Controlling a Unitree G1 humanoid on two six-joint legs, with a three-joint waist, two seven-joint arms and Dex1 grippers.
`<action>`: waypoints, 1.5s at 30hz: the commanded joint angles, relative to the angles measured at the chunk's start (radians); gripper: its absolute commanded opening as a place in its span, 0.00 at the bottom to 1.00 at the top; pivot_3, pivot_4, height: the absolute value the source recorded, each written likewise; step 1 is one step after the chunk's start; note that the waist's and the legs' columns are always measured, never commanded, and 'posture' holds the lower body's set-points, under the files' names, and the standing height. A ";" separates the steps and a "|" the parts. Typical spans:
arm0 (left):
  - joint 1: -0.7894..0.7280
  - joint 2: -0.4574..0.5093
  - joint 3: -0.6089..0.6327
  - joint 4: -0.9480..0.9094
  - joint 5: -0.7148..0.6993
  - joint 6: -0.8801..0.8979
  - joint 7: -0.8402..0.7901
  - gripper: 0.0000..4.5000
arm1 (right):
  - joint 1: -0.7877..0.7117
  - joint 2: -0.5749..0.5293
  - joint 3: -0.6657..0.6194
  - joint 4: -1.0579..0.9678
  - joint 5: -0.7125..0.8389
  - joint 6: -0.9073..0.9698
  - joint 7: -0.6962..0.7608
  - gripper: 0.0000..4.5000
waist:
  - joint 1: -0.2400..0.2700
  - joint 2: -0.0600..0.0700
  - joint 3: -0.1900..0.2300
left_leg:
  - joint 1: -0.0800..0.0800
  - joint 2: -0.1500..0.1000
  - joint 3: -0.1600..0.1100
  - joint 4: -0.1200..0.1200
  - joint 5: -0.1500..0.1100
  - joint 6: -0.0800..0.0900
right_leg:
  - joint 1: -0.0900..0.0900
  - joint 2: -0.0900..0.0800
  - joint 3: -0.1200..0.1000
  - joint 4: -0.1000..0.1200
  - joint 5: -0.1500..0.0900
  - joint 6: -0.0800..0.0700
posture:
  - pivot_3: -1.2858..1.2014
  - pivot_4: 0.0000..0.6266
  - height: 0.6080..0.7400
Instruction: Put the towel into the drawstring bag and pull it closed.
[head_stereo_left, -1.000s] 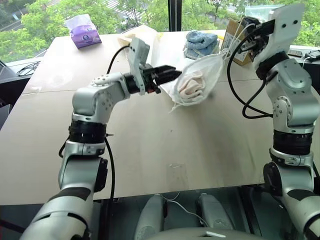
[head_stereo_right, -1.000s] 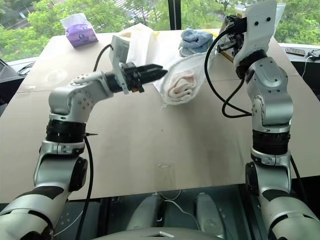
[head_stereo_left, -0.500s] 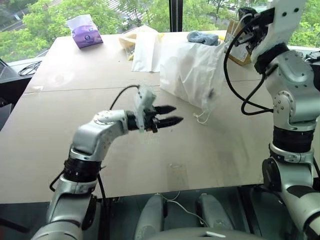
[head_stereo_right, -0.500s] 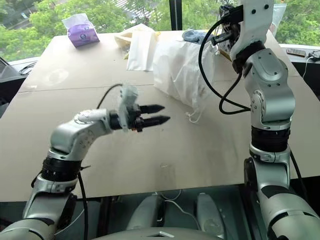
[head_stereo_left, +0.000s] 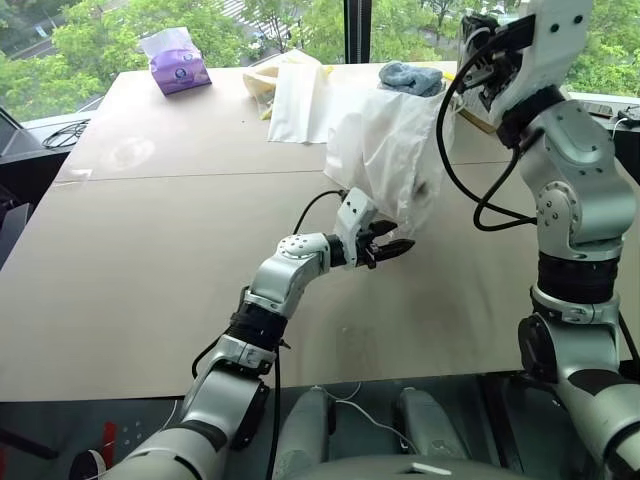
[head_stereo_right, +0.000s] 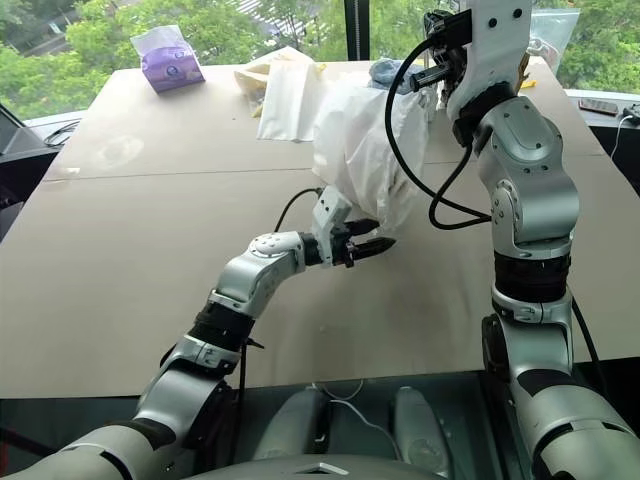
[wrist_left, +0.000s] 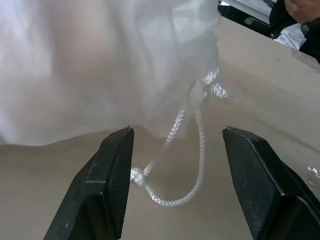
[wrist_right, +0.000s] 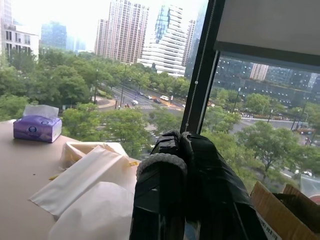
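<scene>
Above the desk (head_stereo_left: 150, 260), drawstring bag (head_stereo_left: 385, 160) hangs from the right pincer (head_stereo_right: 432, 72), clamped shut at its upper corner. Towel not visible; presumably inside the bag. Left pincer (wrist_left: 175, 175) gapes wide, holding nothing, straddling the dangling cord loop (wrist_left: 192, 150) at the bag's lower end. Risk: the thin cord is slack and may slip out as the jaws close, or fabric gets pinched with it, jamming the mouth.

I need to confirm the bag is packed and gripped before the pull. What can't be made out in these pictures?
- Towel: hidden inside the drawstring bag; head views show only white fabric.
- What the right gripper pinches besides the cord: right wrist view shows shut fingers, cord looped over one.
- Cord loop lies between the open left gripper fingers; contact unclear.
</scene>
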 joint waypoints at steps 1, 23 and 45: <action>-0.032 -0.010 -0.004 0.017 0.017 -0.019 -0.034 0.55 | -0.021 -0.007 -0.010 -0.035 0.000 -0.010 -0.008 0.00 | -0.005 0.000 0.000 | 0.000 0.000 0.000 0.000 0.000 0.000 | 0.000 0.000 0.000 0.000 0.000 0.000 | 0.52 0.24 1.00; -0.044 0.090 0.252 -0.176 0.221 -0.524 0.282 0.01 | -0.029 -0.048 -0.122 0.021 -0.043 -0.031 -0.135 0.00 | -0.009 0.000 0.000 | 0.000 0.001 0.000 0.000 0.000 0.000 | 0.000 0.000 0.000 0.000 0.000 0.000 | 0.52 0.24 1.00; -0.183 0.340 0.515 0.051 0.446 -0.422 0.877 0.01 | 0.220 -0.104 -0.213 0.026 -0.096 -0.055 -0.221 0.00 | -0.017 0.000 0.000 | -0.001 0.000 0.000 -0.001 0.000 0.000 | -0.001 0.000 0.000 0.000 0.000 0.000 | 0.52 0.24 1.00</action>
